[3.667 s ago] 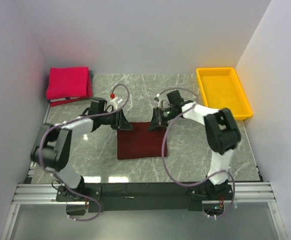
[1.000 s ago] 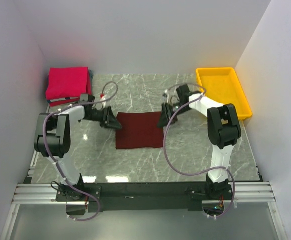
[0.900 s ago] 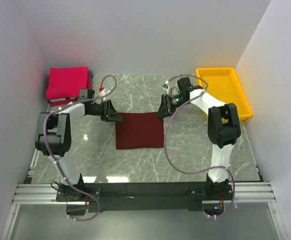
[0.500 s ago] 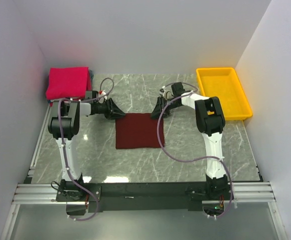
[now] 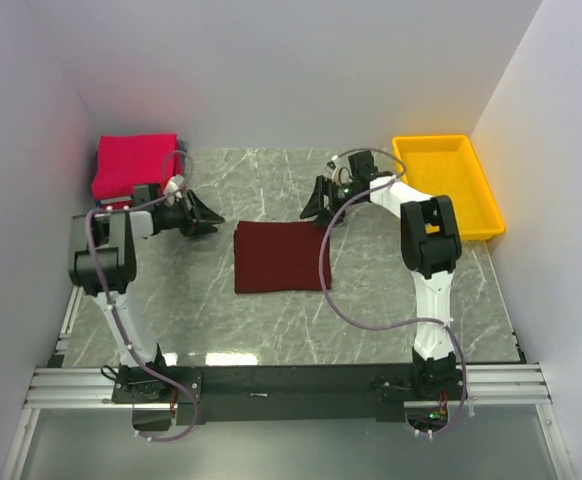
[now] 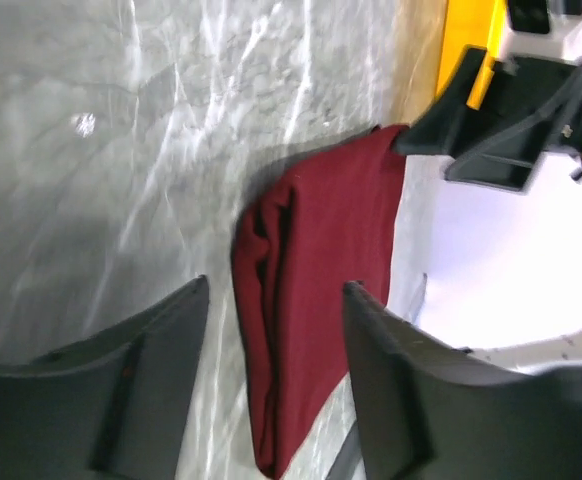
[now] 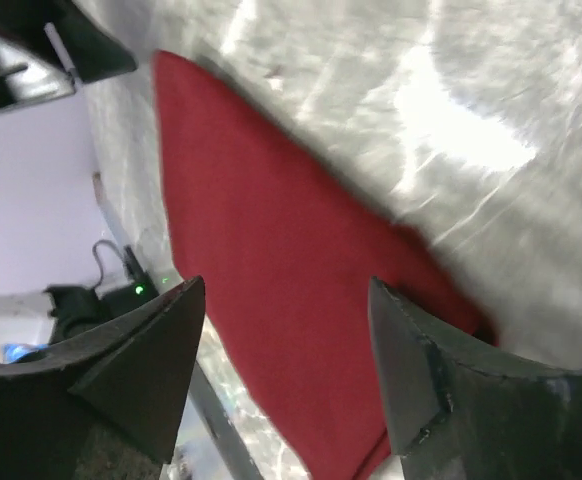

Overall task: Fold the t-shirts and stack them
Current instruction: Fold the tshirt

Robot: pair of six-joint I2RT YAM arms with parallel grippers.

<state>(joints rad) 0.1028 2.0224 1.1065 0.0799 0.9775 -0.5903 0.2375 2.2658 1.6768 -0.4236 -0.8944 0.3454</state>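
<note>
While flat (folded), shirt (image 5: 280, 257) near hands (image 5: 203, 216) (image 5: 315, 209)

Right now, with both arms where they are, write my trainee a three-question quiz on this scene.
1. True or false: the left gripper is shut on the maroon t-shirt.
2. Where does the pinkish-red t-shirt lie? A: on top of the maroon t-shirt. B: folded at the far left corner. C: in the right gripper.
3. Fill in: the right gripper's jaws stand ___ (open or shut).

Key: 1 false, it is open and apart from the cloth. 2 B. 3 open.
</note>
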